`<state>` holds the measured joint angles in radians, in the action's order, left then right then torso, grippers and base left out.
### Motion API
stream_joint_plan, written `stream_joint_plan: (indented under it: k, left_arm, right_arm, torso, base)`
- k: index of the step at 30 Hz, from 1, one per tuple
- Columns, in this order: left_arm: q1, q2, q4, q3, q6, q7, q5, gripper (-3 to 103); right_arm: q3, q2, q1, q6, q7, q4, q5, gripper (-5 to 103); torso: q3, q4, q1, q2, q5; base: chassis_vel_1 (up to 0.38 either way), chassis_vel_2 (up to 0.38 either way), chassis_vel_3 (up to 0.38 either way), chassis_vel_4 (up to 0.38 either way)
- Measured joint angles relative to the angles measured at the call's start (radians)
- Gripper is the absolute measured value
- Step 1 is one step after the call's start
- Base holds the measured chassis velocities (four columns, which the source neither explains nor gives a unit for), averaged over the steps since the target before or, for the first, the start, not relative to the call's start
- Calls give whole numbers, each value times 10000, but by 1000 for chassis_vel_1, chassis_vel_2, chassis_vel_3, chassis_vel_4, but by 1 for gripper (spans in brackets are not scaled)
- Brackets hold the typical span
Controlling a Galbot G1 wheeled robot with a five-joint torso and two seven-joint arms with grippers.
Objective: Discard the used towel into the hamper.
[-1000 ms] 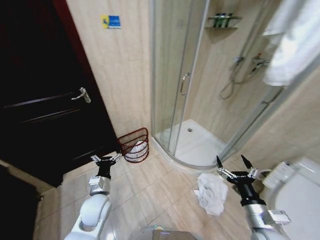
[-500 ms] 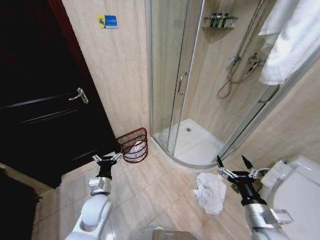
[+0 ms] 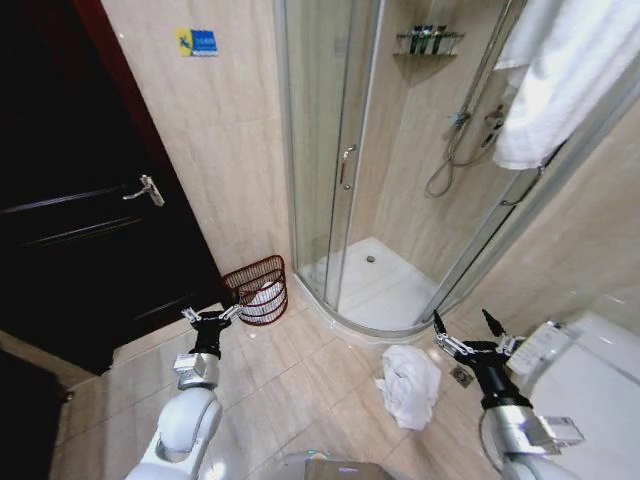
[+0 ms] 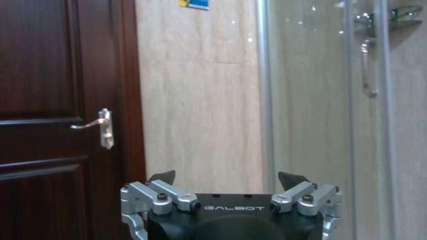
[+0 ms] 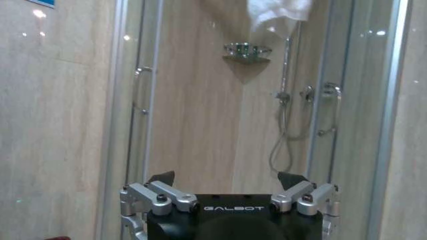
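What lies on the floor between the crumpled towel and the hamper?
Nothing visible: bare tile runs from the towel to the hamper by the wall. The shower tray's curved edge borders that path without crossing it. The right gripper, fingers open, points toward the shower, high above the floor.

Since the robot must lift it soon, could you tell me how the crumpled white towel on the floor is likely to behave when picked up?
The white towel lies in soft folds on the floor tiles, so it will probably be floppy and drape. It looks light for its bulk. A pinch may catch a single fold, leaving the rest to trail.
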<state>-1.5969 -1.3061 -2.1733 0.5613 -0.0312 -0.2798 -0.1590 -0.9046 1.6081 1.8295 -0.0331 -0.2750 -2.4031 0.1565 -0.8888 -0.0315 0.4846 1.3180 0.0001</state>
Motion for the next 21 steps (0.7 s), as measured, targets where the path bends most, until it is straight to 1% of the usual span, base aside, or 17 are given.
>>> stream_joint_plan:
  k: [5,7,9,11,12,15,21]
  left_arm:
    - [-48,-39,-40,-21,1,2,21,100]
    - [-70,-56,-55,-23,1,2,30,100]
    - [-133,-120,-107,-25,1,-15,55,100]
    - [-195,-181,-180,-29,5,-80,70,100]
    - [-195,-181,-180,-29,5,-80,70,100]
    - [-244,-229,-261,-4,55,-159,73,100]
    - [-237,-184,-274,57,92,-158,73,100]
  right_arm:
    - [-21,0,21,-228,114,39,24,100]
    - [-29,-1,5,-300,178,81,33,100]
    - [-37,-1,-60,-415,411,172,41,100]
    - [-37,-1,-142,-427,673,240,40,100]
    - [-37,-1,-142,-427,673,240,40,100]
    - [12,-1,-334,-419,1156,334,-46,100]
    - [127,0,-489,-373,1380,358,-191,100]
  torso:
    - [1,4,0,0,0]
    - [0,2,1,0,1]
    - [1,-3,0,1,0]
    - [1,-2,-1,1,-1]
    - [1,-2,-1,1,-1]
    - [1,0,-1,1,-2]
    - [1,0,-1,1,-1]
  base:
    - [-129,-142,122,113]
    - [-60,-79,64,-6]
    - [-1,-14,32,0]
    - [0,0,0,0]
    - [0,0,0,0]
    - [21,8,-39,-15]
    - [0,0,0,0]
